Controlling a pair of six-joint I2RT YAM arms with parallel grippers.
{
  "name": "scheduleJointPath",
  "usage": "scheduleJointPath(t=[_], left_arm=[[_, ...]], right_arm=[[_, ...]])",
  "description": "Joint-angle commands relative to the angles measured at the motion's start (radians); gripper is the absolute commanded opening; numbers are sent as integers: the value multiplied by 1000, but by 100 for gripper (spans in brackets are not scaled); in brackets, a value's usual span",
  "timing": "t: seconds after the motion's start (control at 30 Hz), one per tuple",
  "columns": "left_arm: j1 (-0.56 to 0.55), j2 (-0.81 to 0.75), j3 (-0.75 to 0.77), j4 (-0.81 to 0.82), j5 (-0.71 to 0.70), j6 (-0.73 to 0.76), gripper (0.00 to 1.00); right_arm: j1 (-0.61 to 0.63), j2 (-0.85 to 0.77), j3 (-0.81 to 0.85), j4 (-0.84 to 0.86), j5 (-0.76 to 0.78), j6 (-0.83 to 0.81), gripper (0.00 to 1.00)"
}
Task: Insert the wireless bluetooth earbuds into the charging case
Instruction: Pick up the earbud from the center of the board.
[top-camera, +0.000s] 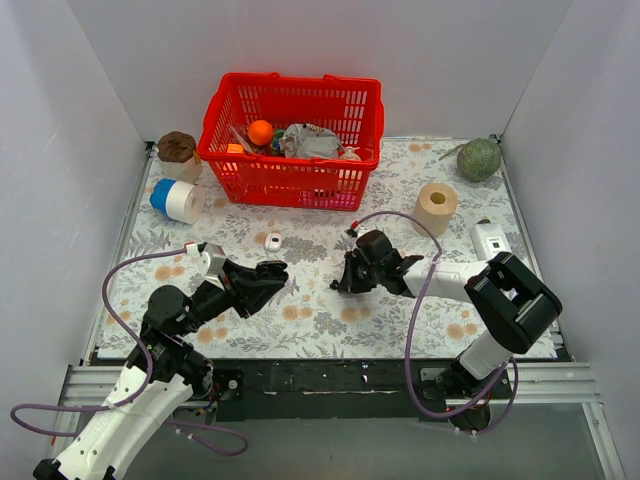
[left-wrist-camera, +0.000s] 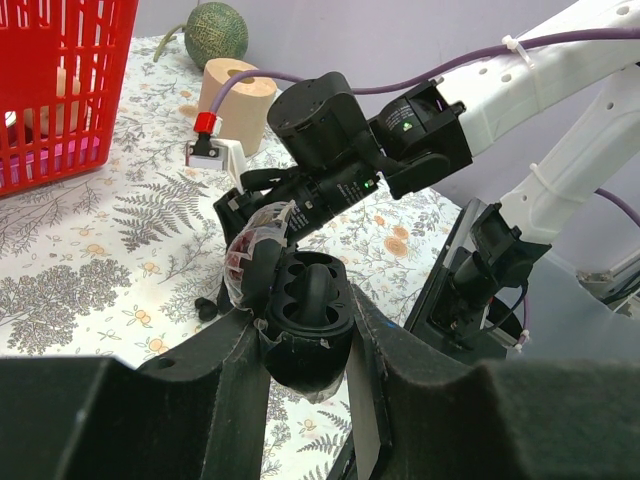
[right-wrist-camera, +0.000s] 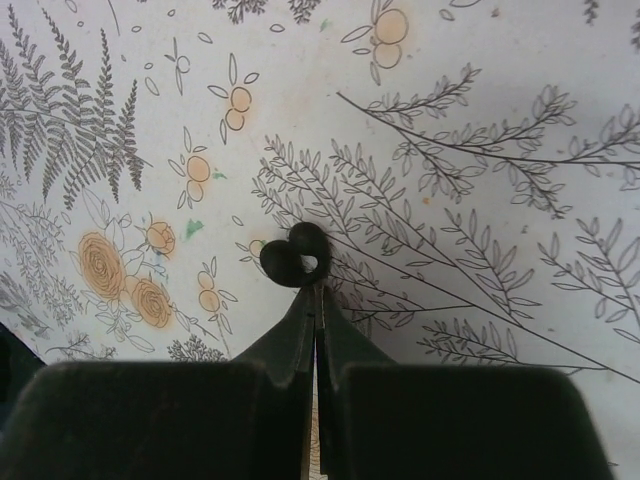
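Black charging case (left-wrist-camera: 305, 300), lid open, clamped in left claw (top-camera: 262, 278). Right claw (right-wrist-camera: 318, 292) pressed together, tips by black earbud (right-wrist-camera: 294, 256) lying on tabletop (right-wrist-camera: 480, 80).

A red plastic lattice basket (top-camera: 290, 140) stands at the back of the flower-printed table cover (top-camera: 400, 190). Nearer, the left gripper (top-camera: 258, 286), a black rounded charging case (top-camera: 273, 270) at its tip, faces the right gripper (top-camera: 340, 280), apart from it. A tan cardboard roll (top-camera: 436, 208) stands beyond the right gripper.

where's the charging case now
In the top view, the charging case is held in the left gripper, above the cloth left of centre, facing the right gripper.
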Motion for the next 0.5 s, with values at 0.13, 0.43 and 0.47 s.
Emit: scheduleJointPath(t=[0.13, 0.43, 0.47], left_arm=[[-3, 1, 1, 5, 6, -3, 0], [-3, 4, 3, 3, 6, -5, 0], [-3, -1, 1, 3, 6, -6, 0]], right_arm=[[67, 36, 57, -50, -35, -1, 1], [72, -110, 64, -84, 79, -118, 12], [74, -119, 74, -99, 138, -169, 18]])
